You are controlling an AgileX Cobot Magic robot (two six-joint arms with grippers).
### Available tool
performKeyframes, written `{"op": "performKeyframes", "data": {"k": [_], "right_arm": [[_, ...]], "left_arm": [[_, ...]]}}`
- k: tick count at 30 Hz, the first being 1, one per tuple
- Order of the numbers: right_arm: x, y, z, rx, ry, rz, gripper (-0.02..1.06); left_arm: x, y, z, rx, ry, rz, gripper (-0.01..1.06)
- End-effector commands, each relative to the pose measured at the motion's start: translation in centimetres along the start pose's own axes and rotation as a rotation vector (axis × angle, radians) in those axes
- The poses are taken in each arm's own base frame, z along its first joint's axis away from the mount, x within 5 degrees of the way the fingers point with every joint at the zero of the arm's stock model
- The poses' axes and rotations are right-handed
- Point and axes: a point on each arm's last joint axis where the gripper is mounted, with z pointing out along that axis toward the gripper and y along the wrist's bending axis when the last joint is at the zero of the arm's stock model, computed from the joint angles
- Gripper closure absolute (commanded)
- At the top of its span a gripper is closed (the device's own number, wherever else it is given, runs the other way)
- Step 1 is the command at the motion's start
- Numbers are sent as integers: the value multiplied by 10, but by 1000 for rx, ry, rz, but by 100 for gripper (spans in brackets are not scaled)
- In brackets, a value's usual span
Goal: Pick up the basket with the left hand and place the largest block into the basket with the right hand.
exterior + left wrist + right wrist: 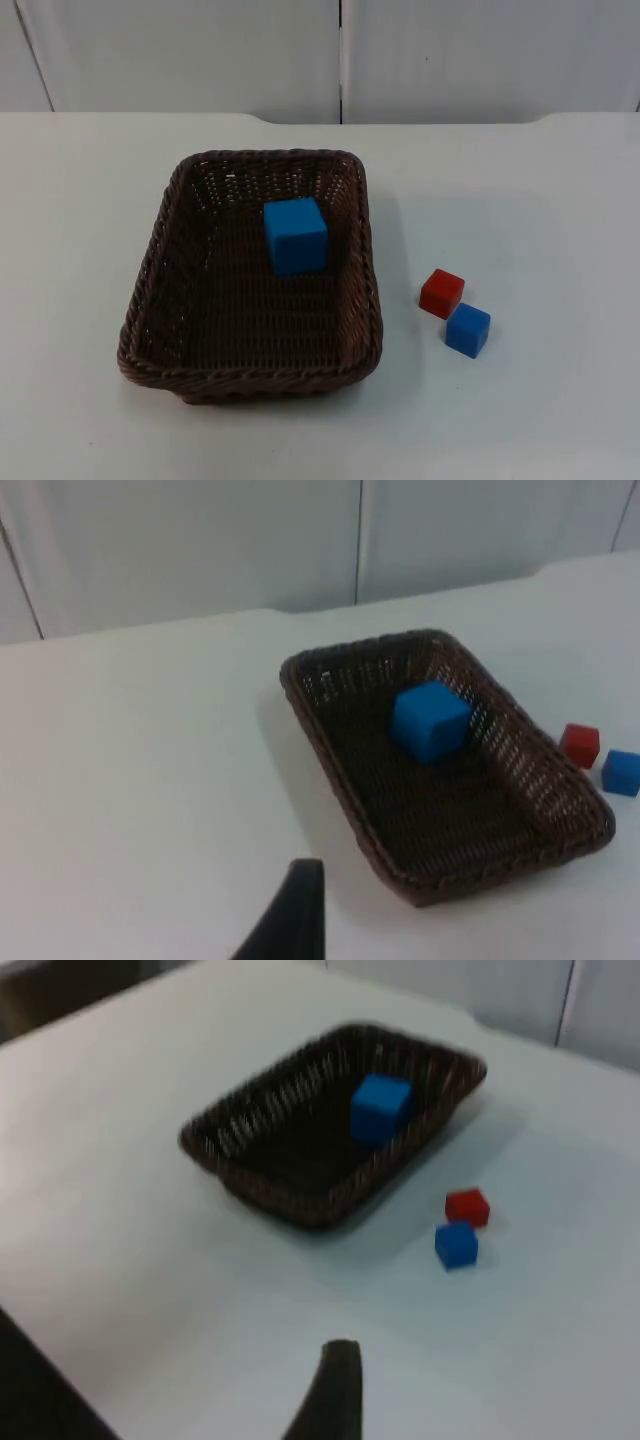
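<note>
Basket [160, 290] with large blue block [296, 236] inside

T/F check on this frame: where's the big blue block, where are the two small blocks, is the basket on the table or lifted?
1. The large blue block lies inside the wicker basket. True.
2. The basket is lifted off the white table by the left claw. False: it sits on the table, with no claw touching it in the top view.
3. The small red block and the small blue block lie on the table outside the basket. True.
4. The small red block is stacked on the small blue block. False: they lie next to each other on the table.
5. The large blue block lies at the basket's end nearest the top camera. False: it lies toward the far end, nearer the grey partition wall.
</note>
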Motion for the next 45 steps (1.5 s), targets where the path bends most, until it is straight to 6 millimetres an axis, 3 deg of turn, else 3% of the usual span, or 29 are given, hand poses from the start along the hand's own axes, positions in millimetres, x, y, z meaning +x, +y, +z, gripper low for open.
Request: {"op": "performKeyframes", "data": {"k": [1, 4, 45], "right_arm": [[6, 0, 3, -5, 39, 1, 31], [7, 0, 4, -5, 50, 1, 31], [7, 0, 4, -7, 48, 78, 31]], "left_arm": [[6, 1, 1, -11, 40, 5, 12], [14, 4, 5, -32, 102, 14, 12], [15, 6, 5, -54, 103, 25, 12]]}}
